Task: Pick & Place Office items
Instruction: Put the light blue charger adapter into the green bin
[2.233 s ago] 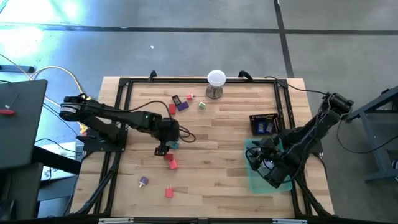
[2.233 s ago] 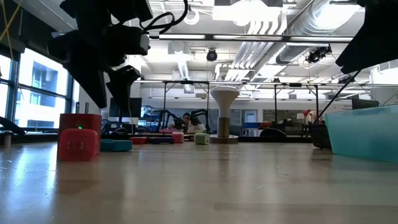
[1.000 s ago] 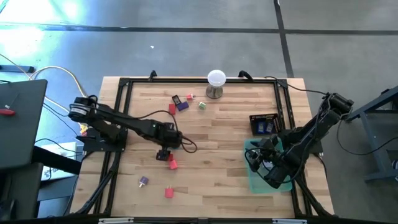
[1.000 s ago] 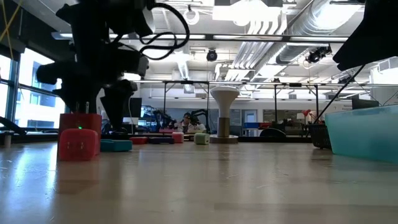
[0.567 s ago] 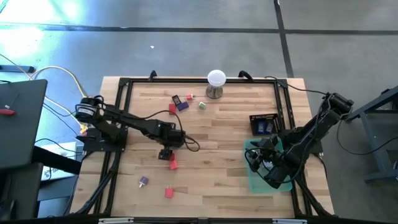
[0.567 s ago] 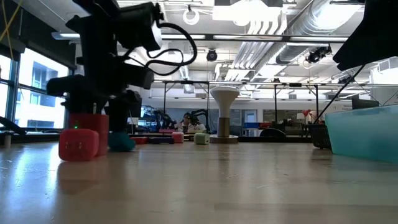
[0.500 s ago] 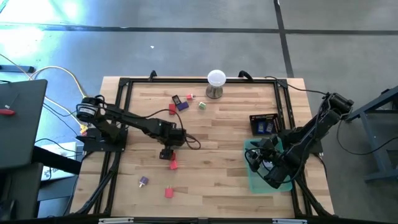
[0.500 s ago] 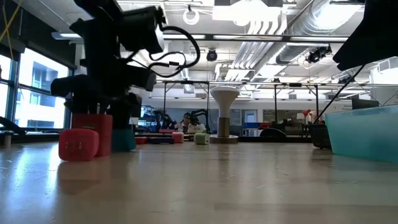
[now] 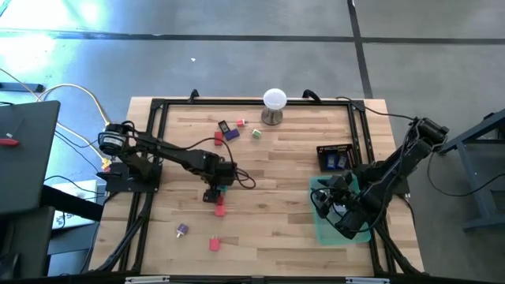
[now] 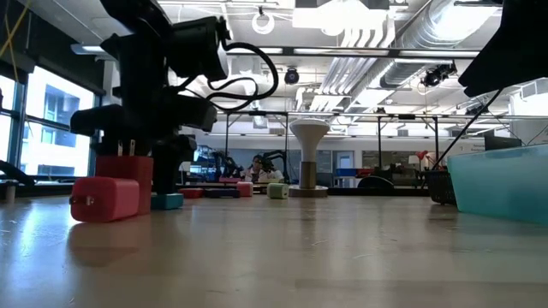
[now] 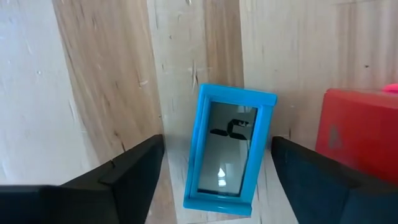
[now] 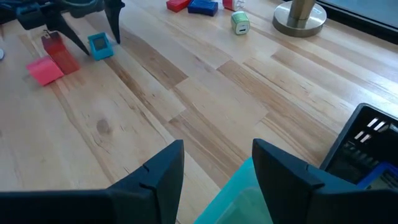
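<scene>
Tabletop (image 11: 99, 81): blue block (image 11: 229, 149) lengthwise between fingers (image 11: 134, 171)

The tabletop (image 9: 268, 197) is made of light wooden planks and has a black metal frame (image 9: 155, 103) around its edge. At its far edge, near the middle, a white ball on a metal stand (image 9: 274, 107) is standing upright. On the right side there is a translucent green tray (image 9: 322, 225), and just behind it a black holder (image 9: 334, 156) with blue things inside. The floor (image 9: 237, 63) around is grey concrete, with yellow and white cables (image 9: 75, 91) at the left. In the low view, an office room with ceiling pipes (image 10: 377, 26) shows behind.
</scene>
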